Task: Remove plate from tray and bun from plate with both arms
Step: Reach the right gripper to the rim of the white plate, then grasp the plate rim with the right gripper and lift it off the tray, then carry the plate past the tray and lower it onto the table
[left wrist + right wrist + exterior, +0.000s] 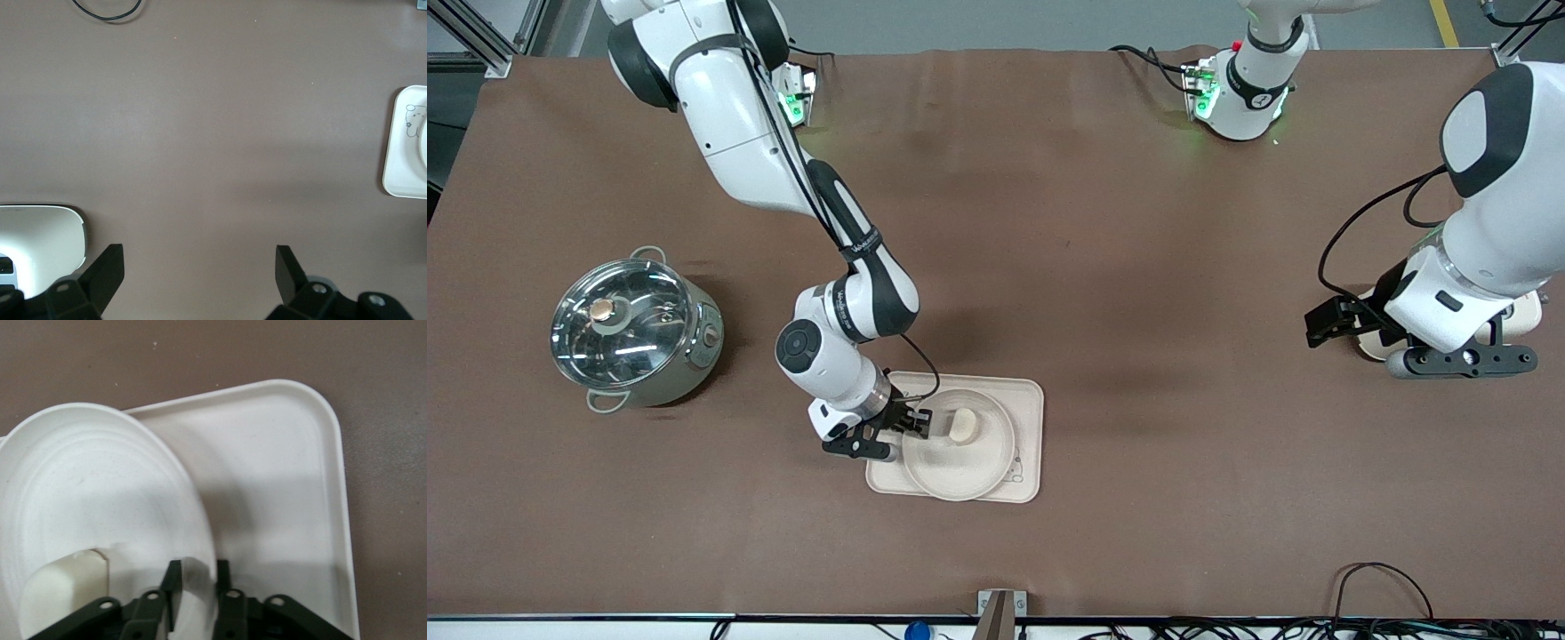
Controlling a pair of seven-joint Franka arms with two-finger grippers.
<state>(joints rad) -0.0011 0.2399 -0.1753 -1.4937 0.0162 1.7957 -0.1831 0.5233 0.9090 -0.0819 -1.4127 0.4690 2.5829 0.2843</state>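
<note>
You had the right gripper (914,425) low at the tray's (1032,391) edge toward the right arm's end of the table, its 2 fingers nearly together with the plate's (960,471) raised rim between them but not yet pinched, 1 inside the rim and 1 outside, as the right wrist view showed. The plate sat on the tray, and the bun (964,425) lay in it just past that rim, its long axis pointing roughly from the robots toward the front camera.

Your left gripper (1463,360) waited over a pale object (1527,313) at the left arm's end, well apart from the tray, fingers spread wide and holding nothing.

Any lift probably started from that rim, so the bun could roll.

The brown table (1138,267) lay bare between tray and left arm; the lidded steel pot (633,331) stood toward the right arm's end.
</note>
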